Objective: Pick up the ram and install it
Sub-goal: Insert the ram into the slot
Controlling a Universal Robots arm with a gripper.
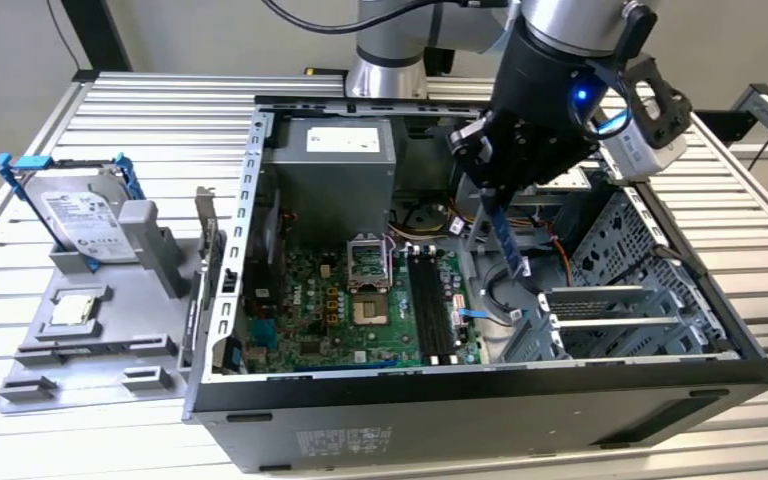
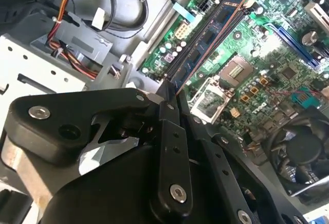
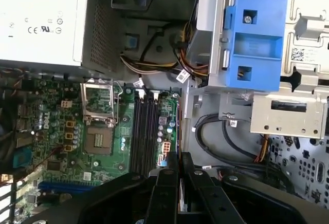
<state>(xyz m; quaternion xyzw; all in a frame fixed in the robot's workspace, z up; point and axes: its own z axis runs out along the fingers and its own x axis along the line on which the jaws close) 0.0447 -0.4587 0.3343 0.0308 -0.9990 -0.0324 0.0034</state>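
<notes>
The gripper (image 1: 495,192) is pinching the ram (image 1: 506,238) by its upper long edge, with the stick lying about parallel to the memory slots inside the open computer case (image 1: 491,410). The pickup looks done. Seating is not: the memory slots (image 1: 427,300) are lying lower, off to one side of the gripper.

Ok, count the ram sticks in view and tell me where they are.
1. The ram hangs on edge from the gripper, shut on its upper long edge, reaching down into the open case. Others may be hidden behind the arm.
</notes>
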